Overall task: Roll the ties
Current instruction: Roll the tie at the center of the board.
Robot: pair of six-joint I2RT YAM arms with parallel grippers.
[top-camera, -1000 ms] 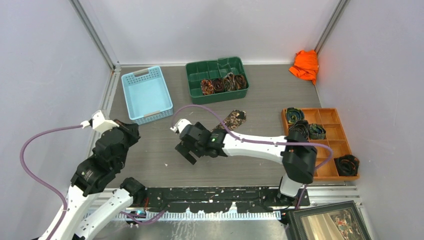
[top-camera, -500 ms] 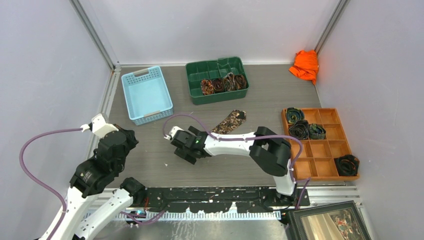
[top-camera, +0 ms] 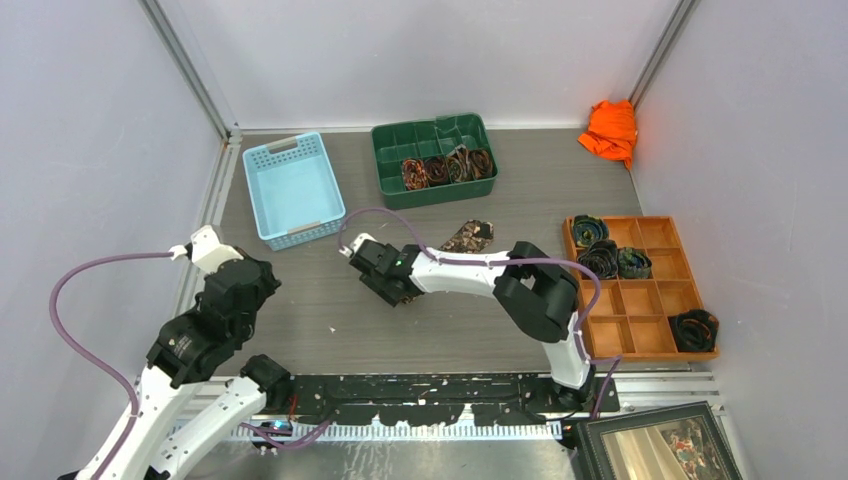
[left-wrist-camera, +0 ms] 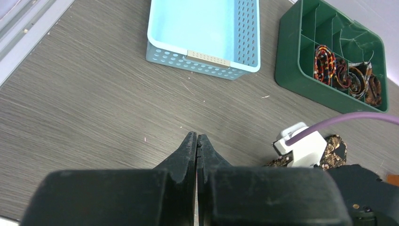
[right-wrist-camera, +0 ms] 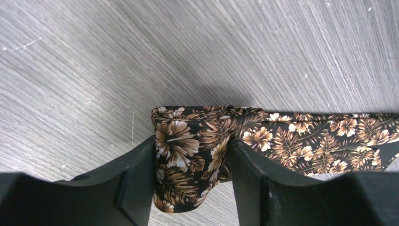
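A brown floral tie (top-camera: 467,236) lies on the table, its wide pointed end showing beyond the right arm. In the right wrist view its narrow end (right-wrist-camera: 188,150) is folded up and stands between the fingers, while the rest of the tie (right-wrist-camera: 306,139) trails off to the right. My right gripper (right-wrist-camera: 192,160) is closing on that folded end, both fingers touching the cloth; the top view shows it mid-table (top-camera: 385,285). My left gripper (left-wrist-camera: 196,140) is shut and empty, hovering over bare table at the left (top-camera: 262,275).
A light blue basket (top-camera: 292,188) stands at the back left. A green tray (top-camera: 388,180) holds several rolled ties (top-camera: 447,166). An orange divided tray (top-camera: 660,300) at the right holds more coils. An orange cloth (top-camera: 610,130) lies in the back right corner.
My right gripper has partly closed from wide open onto the tie's narrow end and shifted left and back. Less of the tie now shows past the arm. The left arm barely moved.
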